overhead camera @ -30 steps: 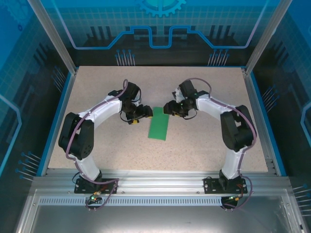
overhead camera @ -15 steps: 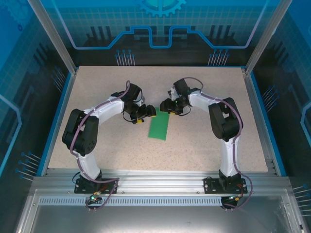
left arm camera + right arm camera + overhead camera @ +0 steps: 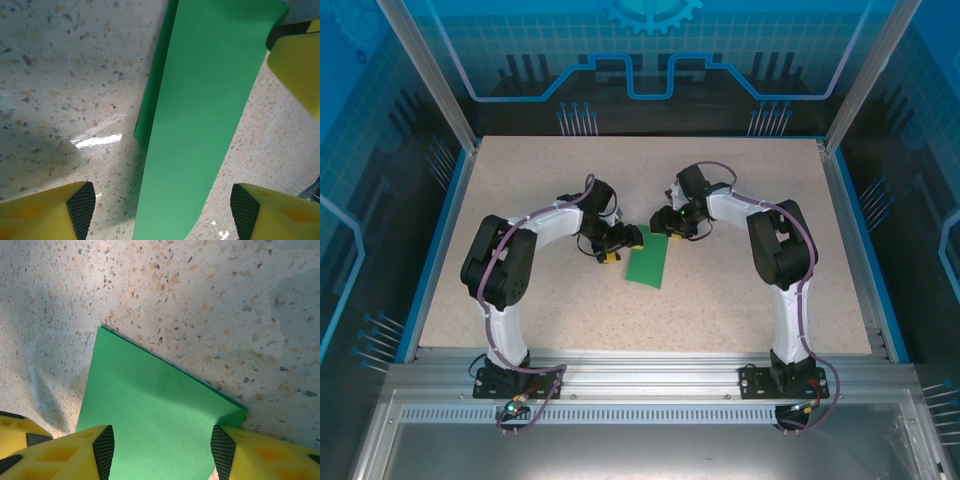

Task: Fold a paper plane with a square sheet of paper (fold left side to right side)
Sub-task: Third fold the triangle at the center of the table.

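The square sheet of paper (image 3: 648,263) lies on the table folded into a narrow bright-green strip; no paper plane shape is in view. My left gripper (image 3: 619,242) sits at the strip's far left corner. In the left wrist view the sheet (image 3: 205,115) runs between that open gripper's (image 3: 162,212) pads, its top layer raised above a darker lower layer. My right gripper (image 3: 664,226) hovers over the strip's far end. It stands open (image 3: 162,452), its pads astride the sheet's (image 3: 155,415) width, and the paper's corner touches the right pad (image 3: 223,447).
The speckled tabletop (image 3: 740,190) stretches wide around the strip, bounded by blue rails and glass walls. The two grippers are close together over the strip's far end; the other arm's yellow finger (image 3: 297,65) shows at the left wrist view's right edge.
Both grippers have closed in on the strip's far end, the left moving right and the right moving left. The left arm's elbow swung toward the right. Both jaws narrowed slightly.
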`<act>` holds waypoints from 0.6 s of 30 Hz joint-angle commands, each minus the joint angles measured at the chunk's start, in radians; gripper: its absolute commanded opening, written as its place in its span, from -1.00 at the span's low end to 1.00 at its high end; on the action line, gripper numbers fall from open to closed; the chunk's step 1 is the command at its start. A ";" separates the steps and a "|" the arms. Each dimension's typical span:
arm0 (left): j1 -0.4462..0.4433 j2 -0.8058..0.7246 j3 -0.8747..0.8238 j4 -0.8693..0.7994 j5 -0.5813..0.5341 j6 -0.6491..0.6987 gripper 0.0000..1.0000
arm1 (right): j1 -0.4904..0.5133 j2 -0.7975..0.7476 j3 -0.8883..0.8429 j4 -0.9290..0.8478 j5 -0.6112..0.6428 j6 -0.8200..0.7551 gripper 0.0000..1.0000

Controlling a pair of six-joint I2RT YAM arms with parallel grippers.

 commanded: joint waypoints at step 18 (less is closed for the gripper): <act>-0.047 0.017 -0.017 0.094 0.049 -0.089 0.13 | 0.005 0.027 -0.019 -0.020 -0.016 -0.017 0.15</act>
